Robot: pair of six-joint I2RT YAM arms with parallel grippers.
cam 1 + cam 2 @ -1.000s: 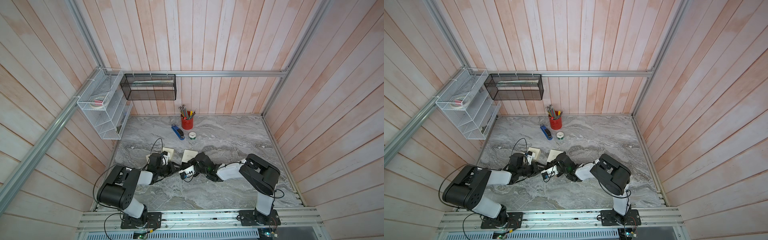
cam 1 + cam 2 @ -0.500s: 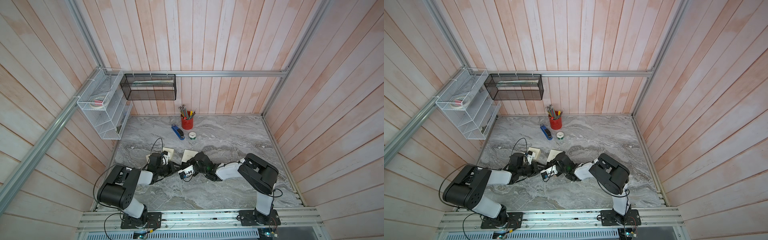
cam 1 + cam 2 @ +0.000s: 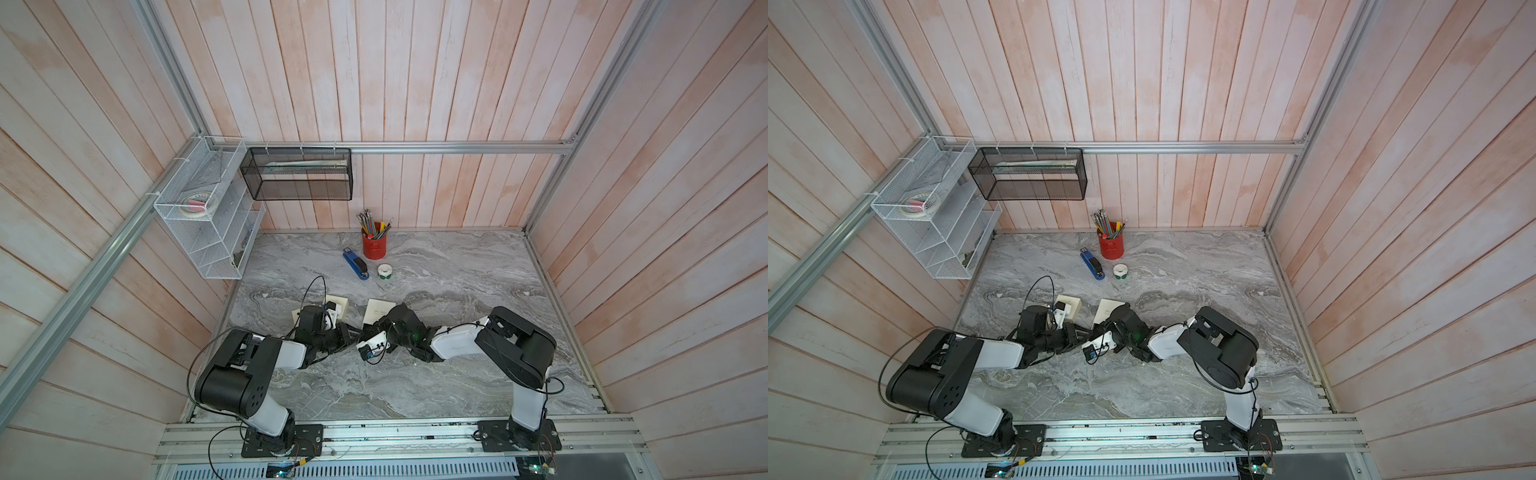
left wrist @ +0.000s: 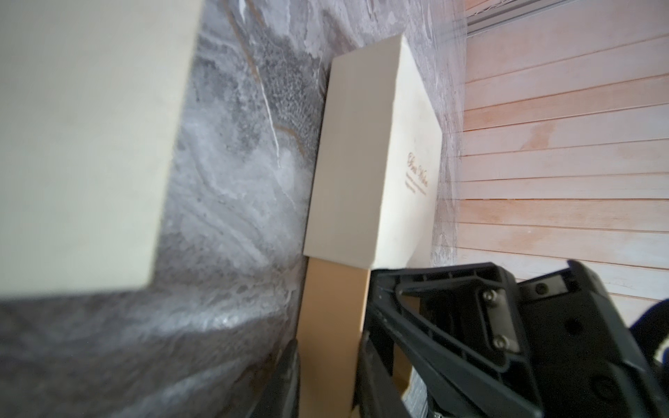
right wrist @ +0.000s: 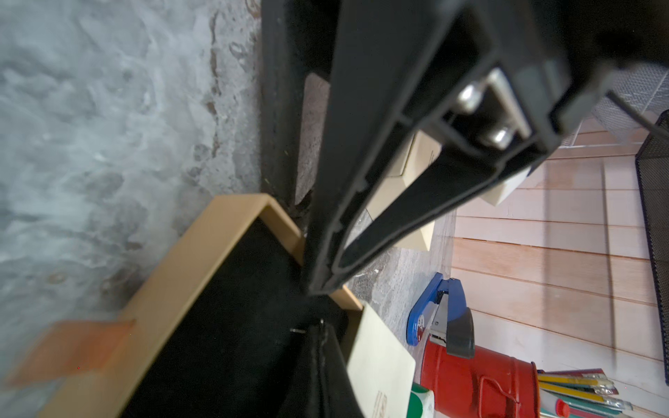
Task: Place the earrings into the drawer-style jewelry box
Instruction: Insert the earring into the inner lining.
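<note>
Nearby, stapler (image 3: 355, 265), tape (image 3: 385, 271) and red cup (image 3: 375, 246) (pencils (image 3: 374, 218) inside) cluster behind jewelry box (image 3: 377, 311).

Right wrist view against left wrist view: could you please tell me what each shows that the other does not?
Only the right wrist view shows the black lining inside the tan drawer, its orange pull tab, the blue stapler and the red pencil cup. Only the left wrist view shows the long side of the cream sleeve, with the drawer sticking out. Both show drawer, sleeve and marble tabletop.
</note>
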